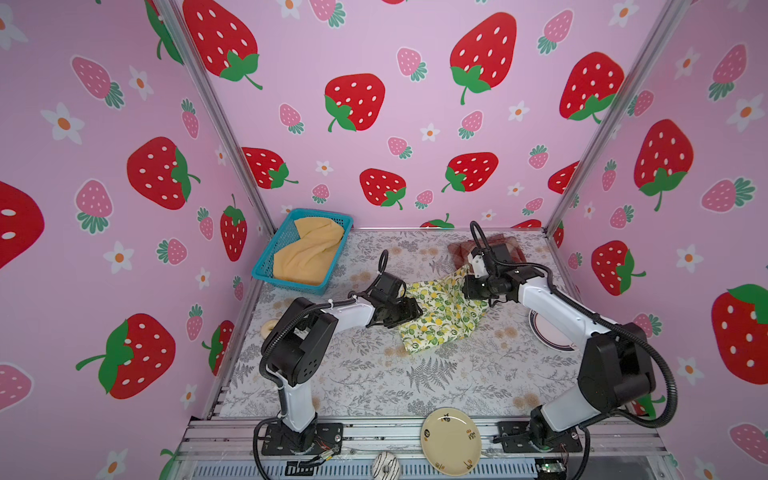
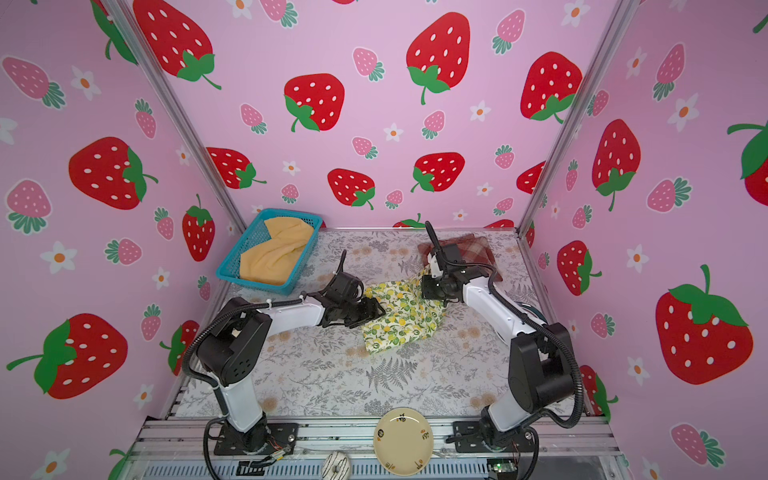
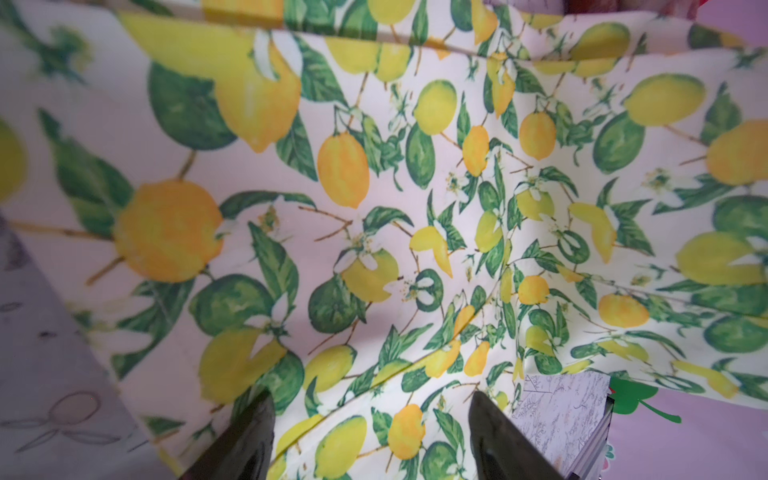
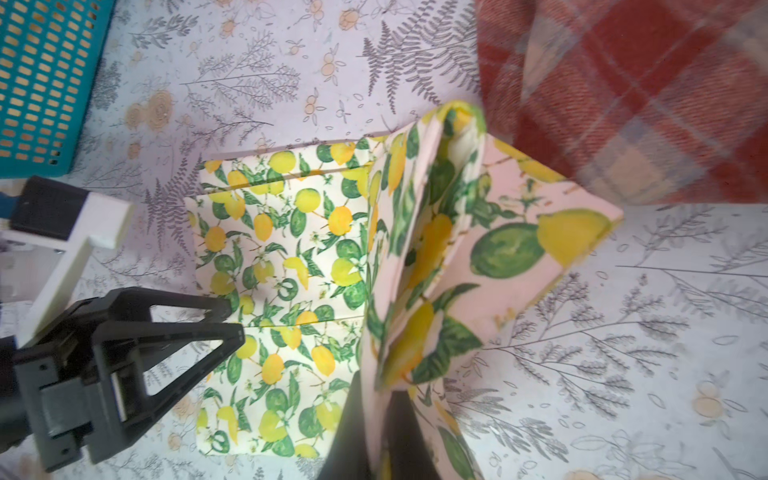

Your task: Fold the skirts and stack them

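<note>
At mid-table the lemon skirt [image 1: 440,320] lies part-folded, long axis running diagonally from near-left toward the plaid skirt [image 2: 478,249] at far right. My right gripper [image 4: 380,399] pinches its lifted far edge; my left gripper [image 1: 415,309] stands wide at its left edge. Bare tablecloth [image 1: 374,382] opens in front; the mustard skirt [image 1: 309,253] fills the blue basket [image 1: 276,245], far left.

**Two matching arms.** Left arm [image 1: 353,316] and right arm [image 1: 548,303]: white moulded link shells between black joint housings. A black corrugated conduit [image 1: 667,374] loops outside each arm; a white tie [image 1: 330,300] cinches it on the left arm. The left arm's lower black housing [image 1: 307,368] has a ring of small holes. Black base plates [image 1: 328,434] sit along the tabletop's near edge. Left gripper [image 4: 236,321]: black open-frame triangular fingers, with a white bracket [image 4: 79,249] behind.
</note>
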Available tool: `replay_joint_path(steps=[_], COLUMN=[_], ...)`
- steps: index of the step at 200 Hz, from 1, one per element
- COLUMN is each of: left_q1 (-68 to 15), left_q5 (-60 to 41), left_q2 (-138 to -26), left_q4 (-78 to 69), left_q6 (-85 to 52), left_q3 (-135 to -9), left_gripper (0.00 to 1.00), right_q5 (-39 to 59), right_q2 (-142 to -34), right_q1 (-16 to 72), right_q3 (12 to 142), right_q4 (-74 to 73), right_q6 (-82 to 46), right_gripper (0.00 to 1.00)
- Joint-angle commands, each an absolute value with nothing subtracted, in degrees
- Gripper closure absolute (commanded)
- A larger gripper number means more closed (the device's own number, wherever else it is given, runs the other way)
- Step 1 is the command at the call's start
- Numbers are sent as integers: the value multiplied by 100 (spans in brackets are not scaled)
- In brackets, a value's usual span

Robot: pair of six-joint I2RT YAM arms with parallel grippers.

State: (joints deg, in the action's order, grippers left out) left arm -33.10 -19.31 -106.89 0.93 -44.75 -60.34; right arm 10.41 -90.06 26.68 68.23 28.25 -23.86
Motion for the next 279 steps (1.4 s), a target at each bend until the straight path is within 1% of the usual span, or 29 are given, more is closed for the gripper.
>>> replay_joint_path(steps=[1, 72, 109, 141, 208, 248, 279], left_q1=[-3297, -3305, -3302, -3305, -3305, -3305, -3305], left_q5=[-1834, -1930, -2009, -2043, -2095, -2170, -2171], left_q2=[-11008, -11074, -11096, -11101, -11156, -11136, -11058], left_q4=[323, 212, 72, -5, -114, -251, -308], left_q6=[-4442, -4425, -4474, -4500, -4535, -4581, -4596], left_q3=[-6055, -6108, -6066, -6030, -5986, -5928, -5866], left_gripper=[25, 25, 25, 25, 26, 27, 27], right_q5=[1418, 1977, 2231, 2376, 2555, 2651, 2836], right_q2=[-9095, -9442, -9715, -9886, -10270, -10430, -10525], right_q1=[2798, 3146, 3216, 3252, 3337, 3339, 3349], right_q3=[6984, 6899, 6650, 6356, 6172, 5889, 5565], right_q4=[2584, 1918, 1134, 457, -244, -775, -1461], right_q6=[-2707, -3394, -3832, -4244, -4673, -4924, -5305], right_gripper=[100, 100, 100, 99, 98, 83, 75])
